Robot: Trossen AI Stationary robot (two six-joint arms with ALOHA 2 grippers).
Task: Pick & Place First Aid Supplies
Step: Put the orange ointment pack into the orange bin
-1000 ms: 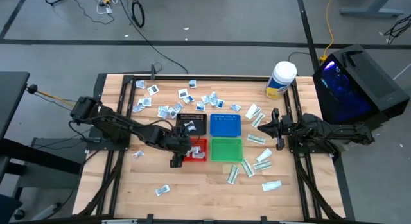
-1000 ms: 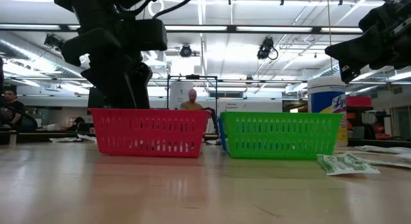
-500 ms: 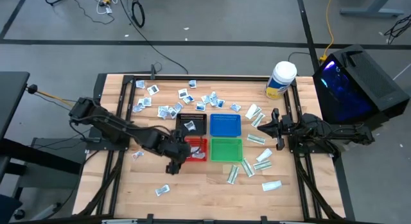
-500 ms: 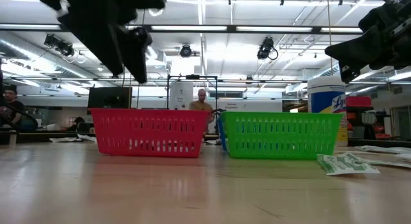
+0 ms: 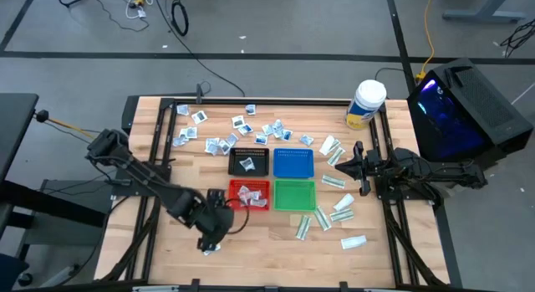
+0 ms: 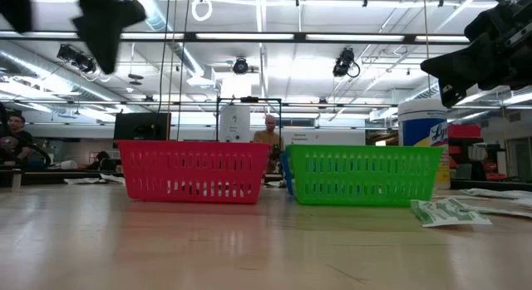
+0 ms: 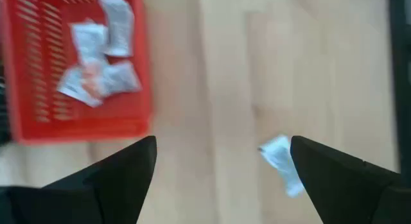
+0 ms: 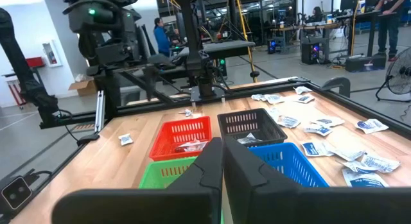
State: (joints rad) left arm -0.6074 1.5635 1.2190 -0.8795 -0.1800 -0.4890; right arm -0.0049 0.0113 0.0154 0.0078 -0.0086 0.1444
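Observation:
My left gripper point(image 7: 221, 153) hangs open and pointing down over bare wood near the table's front, left of the trays. A small white-and-blue packet point(image 7: 282, 165) lies flat on the table beside one of its fingers point(image 7: 321, 169), untouched; from above, the same packet point(image 5: 212, 249) shows just beyond the gripper point(image 5: 207, 239). The red tray point(image 5: 249, 194) holds several packets point(image 7: 96, 57). More first aid supplies point(image 5: 238, 131) lie scattered along the far side. My right gripper point(image 8: 222, 163) waits shut at the table's right edge.
A black tray point(image 5: 249, 161) with one packet, a blue tray point(image 5: 293, 162) and a green tray point(image 5: 294, 194) stand with the red one at mid-table. Long white-and-green packets point(image 5: 338, 207) lie to their right. A white jar point(image 5: 365, 104) stands far right. People show in the room behind.
My left gripper has left the red tray, risen, and swung toward the table's near edge and a little left, ending over the lone packet there. The packets in the red tray lie still.

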